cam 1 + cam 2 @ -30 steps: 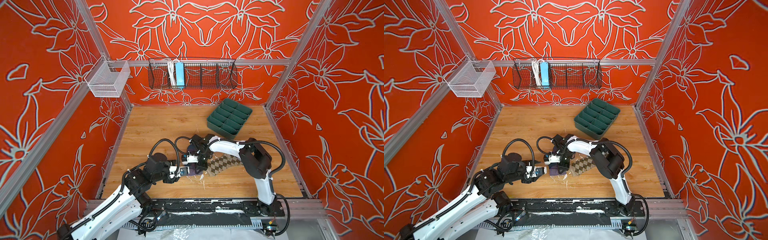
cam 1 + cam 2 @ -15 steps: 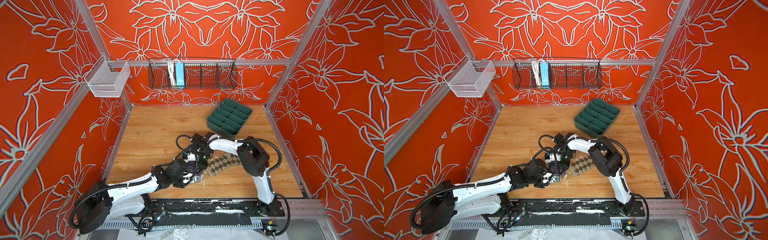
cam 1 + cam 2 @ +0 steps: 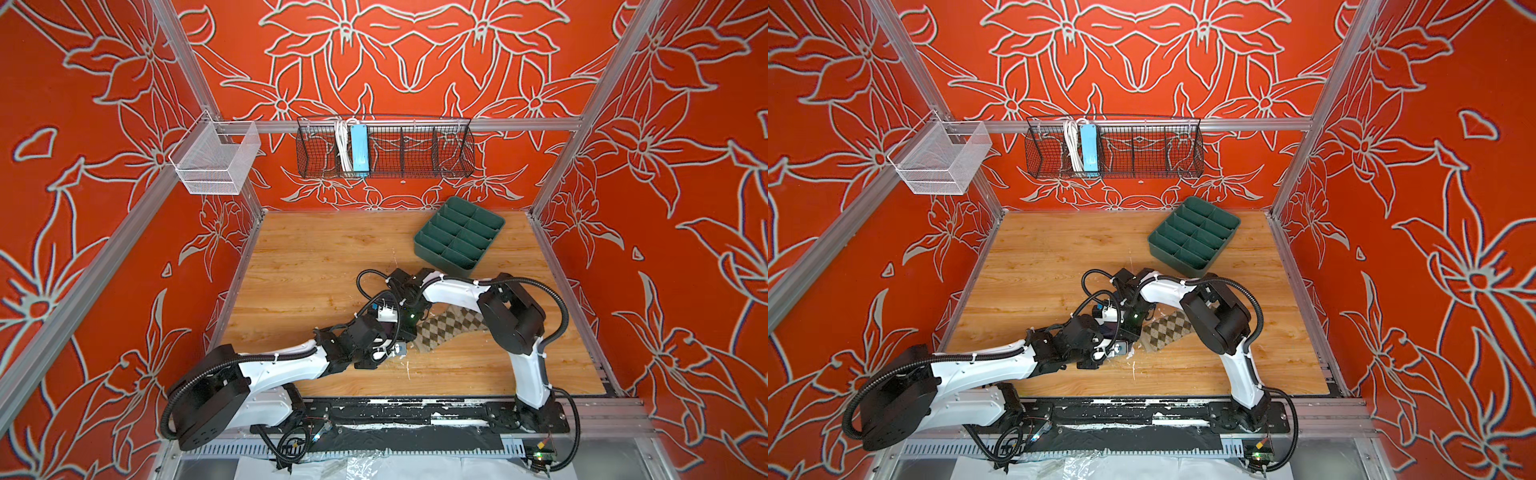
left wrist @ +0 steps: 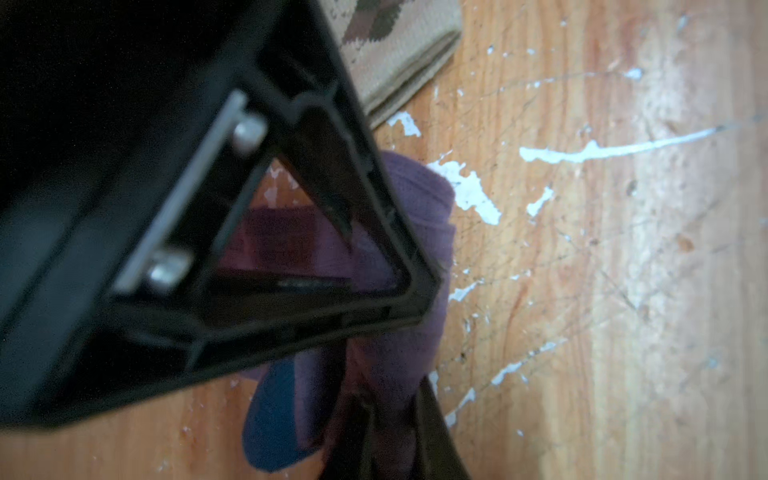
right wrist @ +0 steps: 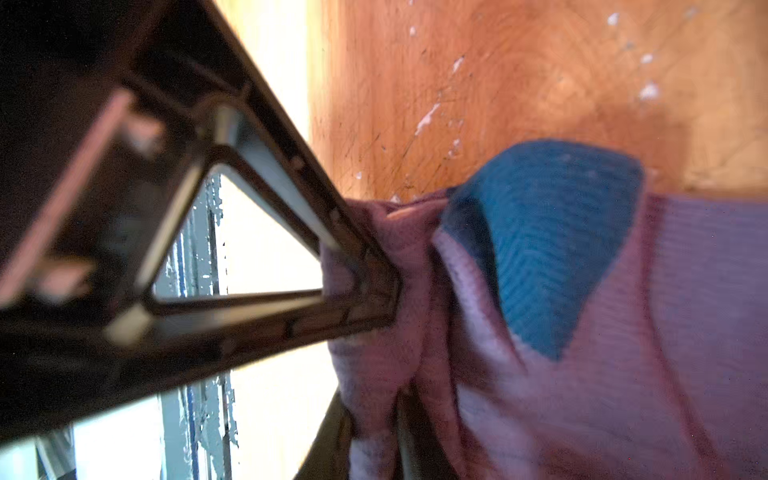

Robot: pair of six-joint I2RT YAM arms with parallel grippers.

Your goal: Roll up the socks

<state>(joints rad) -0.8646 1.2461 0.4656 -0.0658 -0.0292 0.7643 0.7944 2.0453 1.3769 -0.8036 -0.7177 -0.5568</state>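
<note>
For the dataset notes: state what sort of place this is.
Probably a purpose-built robot test cell, not a home: an aluminium frame carrying red floral wall panels encloses a wooden tabletop, and the left arm and right arm are mounted on a black base rail at its front edge.

one green tray (image 3: 440,264); on its near side, two socks: one purple sock (image 4: 419,208), one argyle sock (image 3: 446,328). two robot arms work there too, the left arm (image 3: 282,370) and the right arm (image 3: 449,289). beyond the tray, two wire baskets, one black basket (image 3: 415,153) and one white basket (image 3: 212,166), and one blue power strip (image 3: 358,147) in the black one.
</note>
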